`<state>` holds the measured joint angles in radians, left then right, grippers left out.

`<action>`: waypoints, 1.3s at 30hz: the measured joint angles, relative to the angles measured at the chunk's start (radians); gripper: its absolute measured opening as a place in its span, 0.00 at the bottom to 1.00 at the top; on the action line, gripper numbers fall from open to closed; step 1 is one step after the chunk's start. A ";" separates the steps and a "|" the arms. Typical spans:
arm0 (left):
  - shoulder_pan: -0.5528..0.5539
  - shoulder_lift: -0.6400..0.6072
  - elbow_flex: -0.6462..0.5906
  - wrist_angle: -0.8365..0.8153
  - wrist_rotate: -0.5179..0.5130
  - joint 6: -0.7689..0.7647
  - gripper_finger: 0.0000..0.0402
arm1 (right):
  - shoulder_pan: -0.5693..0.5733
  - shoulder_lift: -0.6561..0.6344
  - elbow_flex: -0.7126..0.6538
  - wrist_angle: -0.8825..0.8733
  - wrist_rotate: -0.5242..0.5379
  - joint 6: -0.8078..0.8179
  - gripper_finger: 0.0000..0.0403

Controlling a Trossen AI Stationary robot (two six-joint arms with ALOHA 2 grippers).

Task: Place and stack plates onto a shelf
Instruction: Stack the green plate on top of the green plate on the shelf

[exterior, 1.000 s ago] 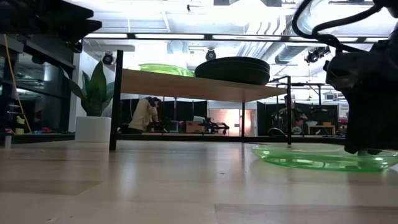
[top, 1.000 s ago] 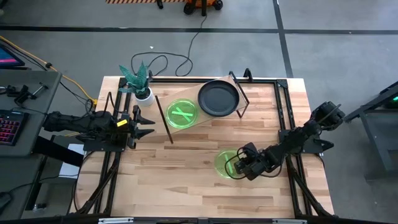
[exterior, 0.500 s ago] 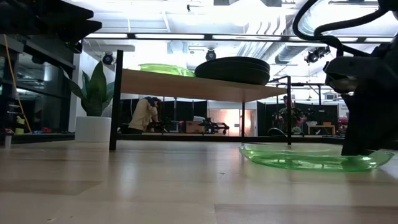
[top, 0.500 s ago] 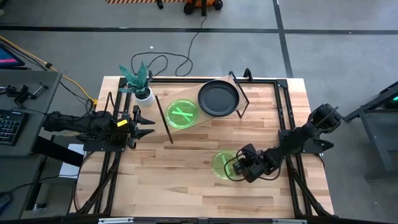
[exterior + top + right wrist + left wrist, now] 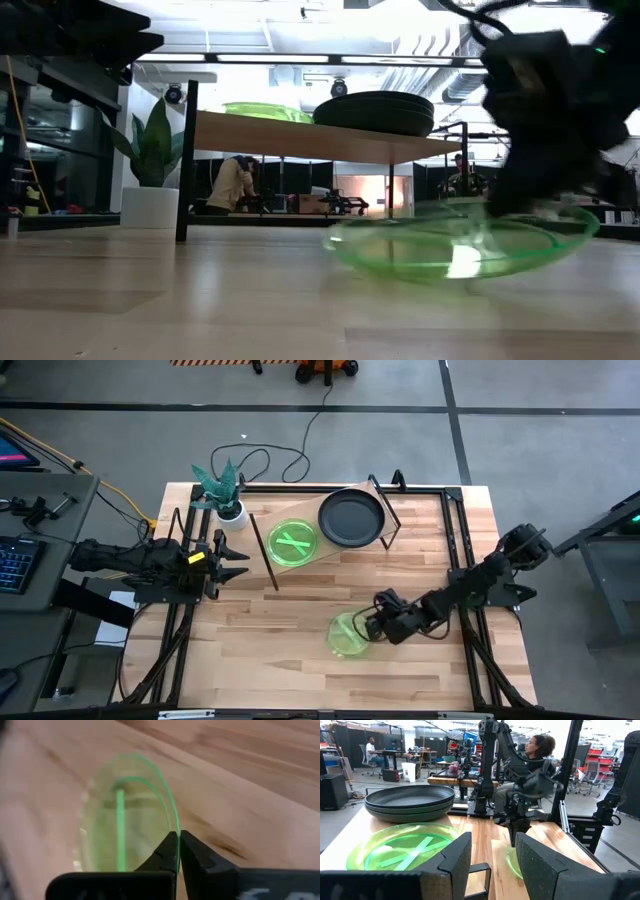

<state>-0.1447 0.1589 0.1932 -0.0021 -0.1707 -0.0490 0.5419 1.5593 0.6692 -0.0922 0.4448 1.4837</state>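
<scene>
A translucent green plate (image 5: 348, 634) is near the middle of the table, toward its near right, with my right gripper (image 5: 372, 626) shut on it. The wooden shelf (image 5: 324, 550) stands at the far middle. Another green plate (image 5: 292, 544) lies on its left part, and a stack of dark grey plates (image 5: 351, 517) on its right part. My left gripper (image 5: 236, 560) waits open at the table's left edge, left of the shelf, touching nothing. My right gripper pinches the green plate's rim (image 5: 173, 827) between its two fingers, on the side of the plate toward the table's right. The fingers come from the right, slanting down. The plate (image 5: 460, 240) sits tilted, its held side higher, raised off the tabletop.
A white pot with a green plant (image 5: 228, 498) stands at the far left corner beside the shelf. Black frame rails (image 5: 455, 550) run along the table's edges. Bare wood (image 5: 280, 640) lies left of the held plate. People sit in the room beyond.
My right gripper has shut on the green plate's rim and gone a little toward the table's left and up. The plate, flat on the table a second ago, has shifted left with it and now stands tilted, its held side lifted.
</scene>
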 joint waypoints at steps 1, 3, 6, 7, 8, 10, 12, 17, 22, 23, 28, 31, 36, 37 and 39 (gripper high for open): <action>0.000 0.000 0.000 0.000 0.000 0.000 0.36 | -0.014 0.000 0.000 0.043 -0.015 -0.036 0.00; 0.000 0.000 0.000 0.000 0.000 0.000 0.36 | -0.041 -0.001 0.001 0.121 -0.046 -0.107 0.00; 0.000 0.000 0.000 0.000 0.000 0.000 0.36 | -0.082 -0.001 0.001 0.246 -0.091 -0.215 0.00; 0.000 0.000 0.000 0.000 0.000 0.000 0.36 | -0.096 -0.002 0.001 0.292 -0.107 -0.252 0.00; 0.000 0.000 0.000 0.000 0.000 0.000 0.36 | -0.110 -0.002 0.002 0.335 -0.117 -0.280 0.00; 0.000 0.000 0.000 0.000 0.000 0.000 0.36 | -0.134 -0.002 0.002 0.409 -0.131 -0.334 0.00; 0.000 0.000 0.000 0.000 0.000 0.000 0.36 | -0.157 -0.002 0.002 0.485 -0.138 -0.388 0.00; 0.000 0.000 0.000 0.000 0.000 0.000 0.36 | -0.222 -0.002 0.002 0.716 -0.100 -0.550 0.00; 0.000 0.000 0.000 0.000 0.000 0.000 0.36 | -0.337 -0.016 0.007 0.944 -0.054 -0.681 0.00; 0.000 0.000 0.000 0.000 0.000 0.000 0.36 | -0.368 -0.022 0.017 0.946 -0.051 -0.698 0.00; 0.000 0.000 0.000 0.005 0.000 0.002 0.36 | -0.511 -0.030 0.125 0.817 -0.059 -0.768 0.00; 0.000 0.000 0.000 0.005 0.000 0.017 0.36 | -0.569 -0.019 0.241 0.637 -0.064 -0.820 0.00; 0.000 0.000 0.000 0.005 0.000 0.016 0.36 | -0.588 -0.011 0.421 0.392 -0.061 -0.956 0.00; 0.000 0.000 0.000 0.005 0.000 0.013 0.36 | -0.588 -0.010 0.446 0.352 -0.057 -0.974 0.00; 0.000 0.000 0.000 0.000 0.000 0.000 0.36 | -0.587 -0.011 0.483 0.293 -0.028 -1.005 0.00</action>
<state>-0.1444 0.1589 0.1932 -0.0019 -0.1709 -0.0494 -0.0452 1.5486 1.1524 0.2007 0.4165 0.4788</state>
